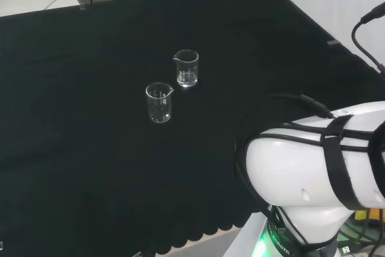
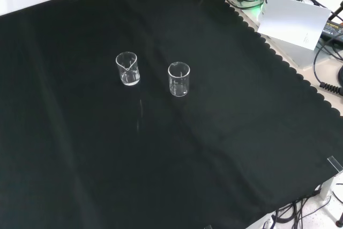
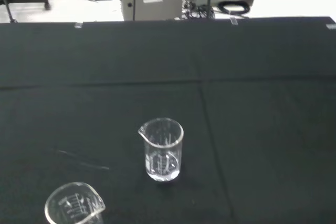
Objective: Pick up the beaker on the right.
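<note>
Beakers, two of them, both clear glass and upright, stand near each other on the black cloth (image 1: 90, 167). In the head view the right beaker (image 1: 187, 68) stands a little farther off than the left beaker (image 1: 159, 102); in the front view they sit side by side, apart, not touching. Whether the hand is open or closed cannot be told. White arm links (image 1: 313, 161) rise at the head view's right.
</note>
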### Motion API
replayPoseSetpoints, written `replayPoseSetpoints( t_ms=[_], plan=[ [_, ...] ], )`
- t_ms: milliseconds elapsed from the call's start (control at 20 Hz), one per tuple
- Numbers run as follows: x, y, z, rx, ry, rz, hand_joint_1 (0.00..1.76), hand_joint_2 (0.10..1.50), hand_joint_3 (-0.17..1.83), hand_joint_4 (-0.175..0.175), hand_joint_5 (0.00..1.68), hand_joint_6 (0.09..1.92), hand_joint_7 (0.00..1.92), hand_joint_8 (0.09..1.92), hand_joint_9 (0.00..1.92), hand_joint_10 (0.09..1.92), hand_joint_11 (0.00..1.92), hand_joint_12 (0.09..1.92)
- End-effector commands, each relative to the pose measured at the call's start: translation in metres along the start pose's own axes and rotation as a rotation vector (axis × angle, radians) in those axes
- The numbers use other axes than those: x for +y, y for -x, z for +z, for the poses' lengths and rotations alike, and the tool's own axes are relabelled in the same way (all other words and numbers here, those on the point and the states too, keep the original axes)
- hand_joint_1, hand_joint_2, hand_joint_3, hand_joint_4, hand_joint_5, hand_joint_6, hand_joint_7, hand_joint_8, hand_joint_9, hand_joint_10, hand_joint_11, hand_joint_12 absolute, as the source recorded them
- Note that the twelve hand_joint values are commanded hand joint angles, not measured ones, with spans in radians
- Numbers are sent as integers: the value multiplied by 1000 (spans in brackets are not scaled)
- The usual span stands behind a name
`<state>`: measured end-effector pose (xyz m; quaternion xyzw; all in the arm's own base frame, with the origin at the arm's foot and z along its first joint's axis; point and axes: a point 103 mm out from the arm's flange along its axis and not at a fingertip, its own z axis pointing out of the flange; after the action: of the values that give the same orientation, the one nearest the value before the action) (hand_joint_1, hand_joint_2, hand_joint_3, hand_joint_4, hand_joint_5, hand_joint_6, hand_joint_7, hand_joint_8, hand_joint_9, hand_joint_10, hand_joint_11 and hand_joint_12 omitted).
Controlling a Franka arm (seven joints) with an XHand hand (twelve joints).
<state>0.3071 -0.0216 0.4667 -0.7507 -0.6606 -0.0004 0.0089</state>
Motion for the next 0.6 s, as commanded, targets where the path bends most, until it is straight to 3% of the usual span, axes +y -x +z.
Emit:
replayPoseSetpoints(
  t_ms=[50, 250, 600],
  plan=[
    [10, 26, 33, 41, -28, 41, 13, 1379, 55, -14, 293, 87, 18, 492, 161, 637, 54, 1370],
    [23, 44, 65, 54, -2, 28, 53, 1362, 49, -14, 300, 87, 86, 520, 228, 654, 75, 1376],
    [77, 77, 128, 141, 17, 3, 360, 1247, -1, -17, 343, 87, 219, 587, 384, 664, 156, 1380]
  ],
)
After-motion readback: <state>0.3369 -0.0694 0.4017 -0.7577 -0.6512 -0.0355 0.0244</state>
